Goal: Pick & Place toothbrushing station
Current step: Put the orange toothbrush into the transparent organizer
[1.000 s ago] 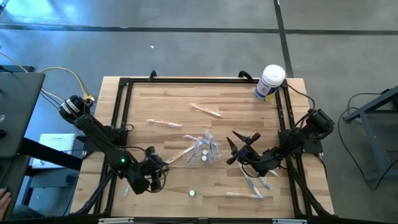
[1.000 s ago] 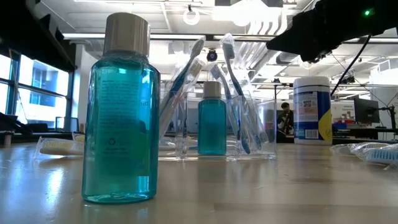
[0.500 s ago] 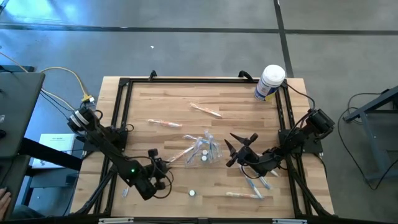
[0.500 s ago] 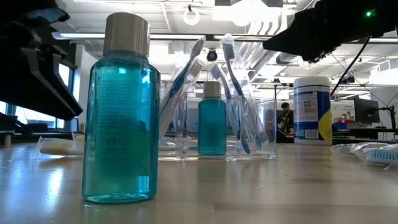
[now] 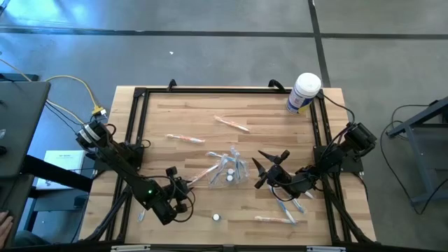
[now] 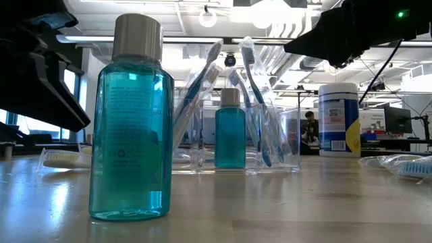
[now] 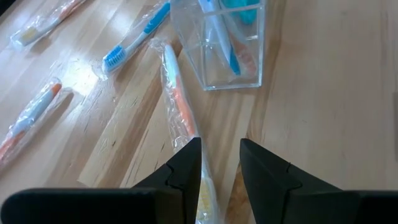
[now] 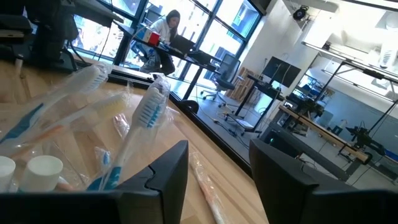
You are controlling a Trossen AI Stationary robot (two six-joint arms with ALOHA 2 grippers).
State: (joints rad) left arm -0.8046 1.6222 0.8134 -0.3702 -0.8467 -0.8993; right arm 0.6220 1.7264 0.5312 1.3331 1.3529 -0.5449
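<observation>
The toothbrushing station (image 5: 231,168), a clear plastic holder with several toothbrushes and two small bottles, stands on its base mid-table; it also shows in the low view (image 6: 283,145) and the left wrist view (image 7: 245,74). A wrapped orange toothbrush (image 7: 177,106) lies flat on the table, running from the station toward my left gripper (image 7: 221,149). That gripper (image 5: 183,187) is open, low and slanting down, one finger on each side of the toothbrush's near end. My right gripper (image 5: 256,172) stands open and level just right of the station, with nothing between its fingers (image 8: 168,168). My left gripper has its two fingers on either side of the wrapped toothbrush's near end (image 7: 206,186), coming along it from the near left and slanting down. One finger (image 7: 186,165) covers the wrapper's edge; whether either finger touches it, I cannot tell. The toothbrush lies flat on the table.
A large teal mouthwash bottle (image 6: 128,121) stands near the front edge (image 5: 217,218). A white tub (image 5: 304,91) sits at the far right corner. Wrapped toothbrushes lie at the far middle (image 5: 231,124), the left (image 5: 185,138) and the near right (image 5: 280,213).
My left gripper has come down toward the table over the wrapped toothbrush's end, tipping further downward, and has then kept still. In the low view its arm has come in at the left.
</observation>
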